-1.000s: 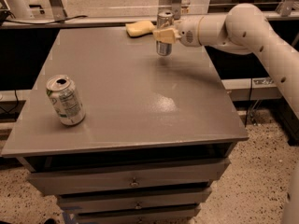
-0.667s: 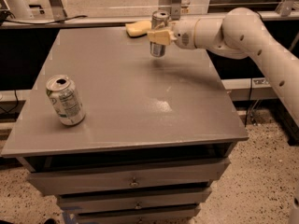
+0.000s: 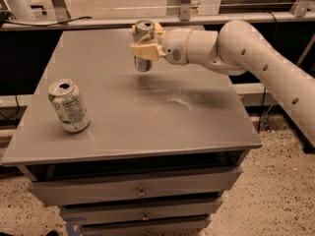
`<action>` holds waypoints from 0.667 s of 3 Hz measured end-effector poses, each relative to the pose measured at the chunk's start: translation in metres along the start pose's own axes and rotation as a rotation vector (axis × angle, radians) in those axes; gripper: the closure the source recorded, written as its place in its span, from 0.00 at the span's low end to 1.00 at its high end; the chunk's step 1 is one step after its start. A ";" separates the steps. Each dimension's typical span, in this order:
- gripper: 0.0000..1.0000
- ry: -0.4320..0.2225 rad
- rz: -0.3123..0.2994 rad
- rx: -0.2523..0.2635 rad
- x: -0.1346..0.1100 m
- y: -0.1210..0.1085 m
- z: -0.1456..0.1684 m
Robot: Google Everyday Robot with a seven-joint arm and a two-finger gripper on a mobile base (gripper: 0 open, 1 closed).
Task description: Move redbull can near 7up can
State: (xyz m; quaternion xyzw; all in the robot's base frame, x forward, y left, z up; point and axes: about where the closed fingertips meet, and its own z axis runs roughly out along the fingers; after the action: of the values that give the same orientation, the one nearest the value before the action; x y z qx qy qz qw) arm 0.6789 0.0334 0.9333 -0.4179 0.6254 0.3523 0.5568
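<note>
The redbull can (image 3: 143, 45), slim and silver with a pull-tab top, hangs in the air over the middle back of the grey table (image 3: 128, 107). My gripper (image 3: 143, 46) is shut on the redbull can, its cream fingers (image 3: 142, 49) on both sides of the can's middle, with the white arm reaching in from the right. The 7up can (image 3: 69, 106), wider, white and green with a nutrition label, stands slightly tilted near the table's front left. The two cans are well apart.
The table top is a cabinet with drawers (image 3: 140, 191) below its front edge. A metal rail (image 3: 197, 19) runs behind the table. A speckled floor (image 3: 275, 181) lies to the right.
My gripper has carried the redbull can leftward and toward the front, from near the table's back right edge to over its middle back. The 7up can has not moved.
</note>
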 end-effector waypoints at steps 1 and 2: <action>1.00 0.001 -0.029 -0.101 -0.008 0.055 0.014; 1.00 0.019 -0.023 -0.187 -0.010 0.101 0.014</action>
State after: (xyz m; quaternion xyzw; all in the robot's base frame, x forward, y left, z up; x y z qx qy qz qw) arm 0.5924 0.0885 0.9386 -0.4785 0.5904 0.3989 0.5132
